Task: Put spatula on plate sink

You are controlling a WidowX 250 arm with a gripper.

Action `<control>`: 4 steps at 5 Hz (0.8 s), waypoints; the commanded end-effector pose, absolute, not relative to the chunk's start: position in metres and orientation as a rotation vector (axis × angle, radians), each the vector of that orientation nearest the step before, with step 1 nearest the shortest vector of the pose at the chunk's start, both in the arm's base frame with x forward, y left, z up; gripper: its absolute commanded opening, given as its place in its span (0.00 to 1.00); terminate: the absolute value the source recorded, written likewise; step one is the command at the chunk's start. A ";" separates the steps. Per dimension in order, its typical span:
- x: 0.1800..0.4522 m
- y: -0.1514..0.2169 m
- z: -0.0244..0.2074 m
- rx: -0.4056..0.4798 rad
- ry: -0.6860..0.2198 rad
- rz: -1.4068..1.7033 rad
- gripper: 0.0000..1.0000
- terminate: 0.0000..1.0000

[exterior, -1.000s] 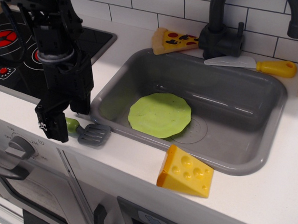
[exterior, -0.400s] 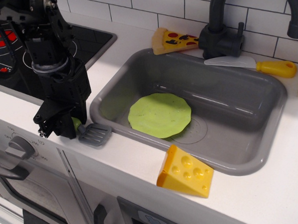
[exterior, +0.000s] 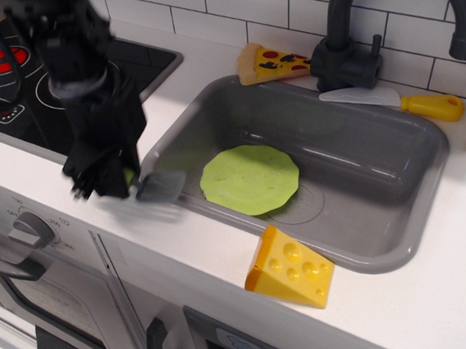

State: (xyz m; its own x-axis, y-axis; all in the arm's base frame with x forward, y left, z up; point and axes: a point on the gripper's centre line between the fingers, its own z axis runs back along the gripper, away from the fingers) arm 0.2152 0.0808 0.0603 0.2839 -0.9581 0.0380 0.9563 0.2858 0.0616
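My black gripper is shut on the spatula's lime-green handle, which it mostly hides. The spatula's grey slotted head sticks out to the right, lifted a little above the white counter, over the left rim of the sink, with its shadow below it. The gripper and spatula are motion-blurred. The lime-green plate lies flat on the floor of the grey sink, just right of the spatula head.
A yellow cheese wedge stands on the counter at the sink's front edge. A pizza slice, a dark faucet and a yellow-handled knife line the back. The black stovetop is at the left.
The gripper lowered onto the spatula's handle and closed on it. The spatula has since risen off the counter and shifted slightly right toward the sink.
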 end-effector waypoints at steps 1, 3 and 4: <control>0.266 0.047 0.096 0.049 -0.106 -1.054 0.00 0.00; 0.295 -0.005 0.074 -0.008 -0.118 -0.714 0.00 0.00; 0.311 -0.009 0.054 -0.005 -0.162 -0.530 0.00 0.00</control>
State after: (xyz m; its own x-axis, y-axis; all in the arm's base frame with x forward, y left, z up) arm 0.2904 -0.0232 0.0368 0.8635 -0.4922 0.1100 0.4935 0.8696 0.0167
